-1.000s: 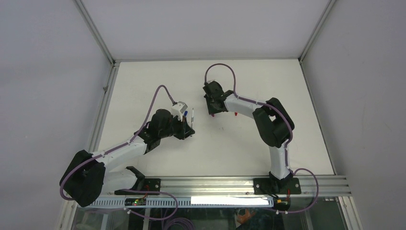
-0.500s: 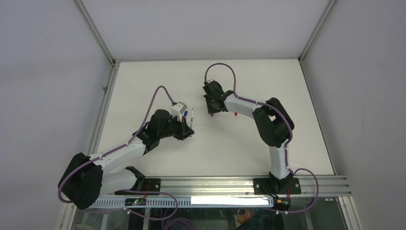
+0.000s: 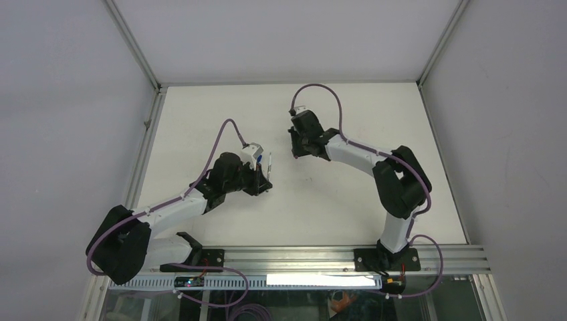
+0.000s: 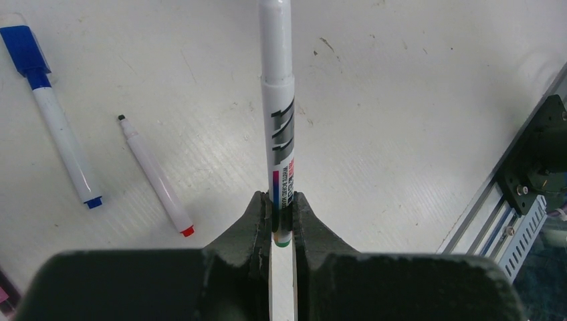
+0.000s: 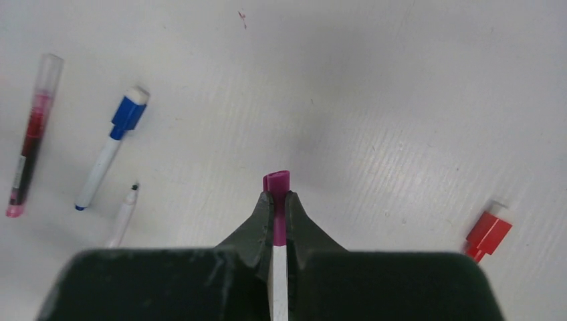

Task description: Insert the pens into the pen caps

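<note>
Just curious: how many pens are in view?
4: a white pen in the left gripper; a dark red pen, a blue-capped pen and an uncapped white pen lying on the table. Others may be hidden.

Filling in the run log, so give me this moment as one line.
left hand: shut on white pen | right hand: shut on magenta cap | loose: red cap, blue-capped pen | pair: not yet joined

White rectangular tabletop (image 3: 220,107) fills frame centre; grey panel walls (image 3: 67,100) enclose it; ribbed aluminium rail (image 3: 307,254) spans bottom.
</note>
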{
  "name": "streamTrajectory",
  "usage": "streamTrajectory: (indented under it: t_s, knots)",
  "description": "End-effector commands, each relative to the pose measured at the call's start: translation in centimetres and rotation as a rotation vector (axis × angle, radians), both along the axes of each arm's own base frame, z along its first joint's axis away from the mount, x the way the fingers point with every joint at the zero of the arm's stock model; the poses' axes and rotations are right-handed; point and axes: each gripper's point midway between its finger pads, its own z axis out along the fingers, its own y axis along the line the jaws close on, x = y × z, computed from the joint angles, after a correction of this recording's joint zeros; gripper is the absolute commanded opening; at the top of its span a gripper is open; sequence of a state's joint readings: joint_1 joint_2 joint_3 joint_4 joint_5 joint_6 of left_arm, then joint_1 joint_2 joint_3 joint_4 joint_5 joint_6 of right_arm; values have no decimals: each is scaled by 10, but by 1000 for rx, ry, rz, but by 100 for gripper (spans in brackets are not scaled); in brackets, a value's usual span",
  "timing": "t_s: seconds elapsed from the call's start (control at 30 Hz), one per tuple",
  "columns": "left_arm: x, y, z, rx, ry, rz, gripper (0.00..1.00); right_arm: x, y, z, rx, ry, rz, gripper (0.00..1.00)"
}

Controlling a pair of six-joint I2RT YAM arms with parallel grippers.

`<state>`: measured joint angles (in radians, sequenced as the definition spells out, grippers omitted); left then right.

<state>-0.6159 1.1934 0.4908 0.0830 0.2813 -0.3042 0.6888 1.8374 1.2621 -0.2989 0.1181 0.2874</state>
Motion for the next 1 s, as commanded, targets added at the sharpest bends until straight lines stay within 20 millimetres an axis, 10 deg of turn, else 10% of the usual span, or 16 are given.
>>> streamTrajectory:
  t_s: [0.0,0.57,0.97]
  knots:
    - [6,-13,17,-72,-44,-12,0,7,6,37,75,-80,4,0]
    - [-1,-50,54,-399,-161,-141,0,-47,49,201,743,-391,196,0]
    - [20,-19,66,-284,-222,33,0,-52,38,192,670,-421,166,3]
